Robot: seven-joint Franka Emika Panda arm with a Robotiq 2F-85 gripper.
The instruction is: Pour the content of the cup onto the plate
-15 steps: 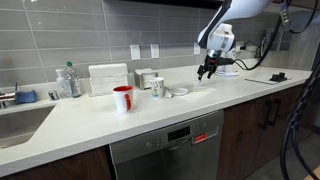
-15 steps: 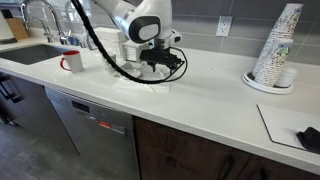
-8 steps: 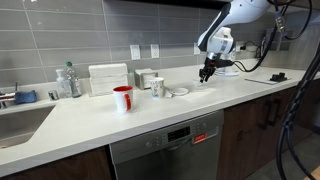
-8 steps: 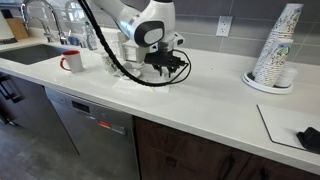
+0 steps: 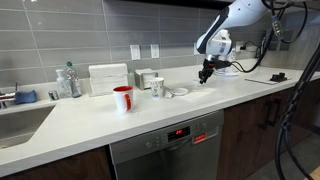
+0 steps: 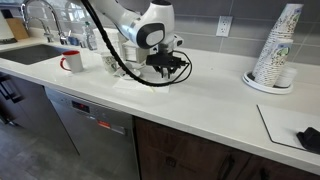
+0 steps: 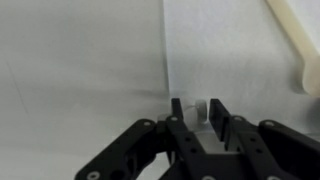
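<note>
— Below the gripper [image 5: 205, 74], what's there?
— A white paper sheet [image 7: 80, 60]. Its jaws are drawn nearly together with a narrow gap left, and they hold nothing.
— And the cup?
— The white cup [image 5: 158, 87] stands upright, off to one side and lower. The plate [image 5: 178, 92], small, shallow and white, lies between it and the gripper. A white mug with a red handle [image 5: 122, 98] stands farther off.

A white ceramic mug [image 5: 122, 98] with a red handle stands on the long white worktop [image 5: 150, 112]. To one side of the mug sit a pale patterned cup [image 5: 157, 87] and a small shallow white plate [image 5: 179, 92]. Behind the mug is a white box [image 5: 108, 78].
</note>
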